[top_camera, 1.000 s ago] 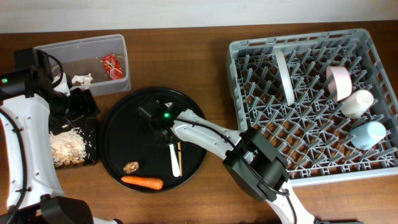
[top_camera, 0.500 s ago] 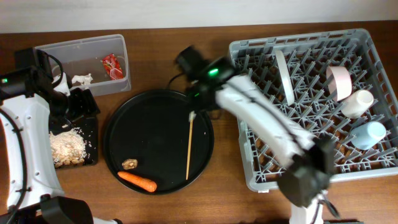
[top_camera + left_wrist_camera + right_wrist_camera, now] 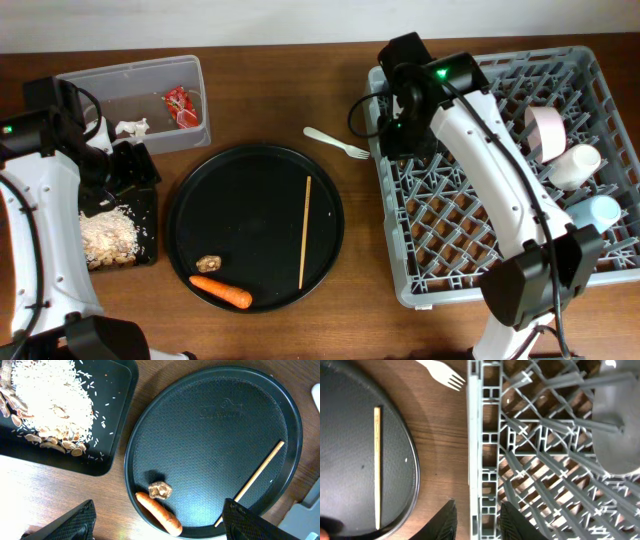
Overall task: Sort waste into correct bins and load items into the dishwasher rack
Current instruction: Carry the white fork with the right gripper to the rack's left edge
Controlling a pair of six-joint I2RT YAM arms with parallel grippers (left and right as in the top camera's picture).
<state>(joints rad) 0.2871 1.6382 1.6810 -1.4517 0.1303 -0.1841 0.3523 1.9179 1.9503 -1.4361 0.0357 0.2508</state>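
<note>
- Right gripper [image 3: 479, 505] hangs over the left wall of the dishwasher rack [image 3: 450, 220]. Its jaws stand at a narrow gap with nothing between them.
- Left gripper [image 3: 157, 505] is spread wide and empty, above the near rim of the round black tray [image 3: 250, 200]. From overhead it covers a corner of the black rectangular tray [image 3: 150, 228].
- One rack, its right corner cut off by the frame edge. The right arm hides part of its upper left. A pale rounded shape in the right wrist view is cut off and too blurred to name.
- One clear tub [image 3: 115, 85] at upper left holds one red wrapper [image 3: 180, 105] and one white paper scrap [image 3: 130, 127].
- The black rectangular tray holds a heap of rice crumbs [image 3: 50, 400].
- One pinkish bowl [image 3: 545, 130] and two cups, cream [image 3: 572, 165] and light blue [image 3: 592, 215], sit along the rack's right side.
- One chopstick [image 3: 305, 230] lies on the round tray.
- One white fork [image 3: 337, 142] lies on the bare table between the round tray and the rack.
- One carrot [image 3: 222, 291] and one brown lump [image 3: 209, 264] lie close together at the round tray's near edge.
</note>
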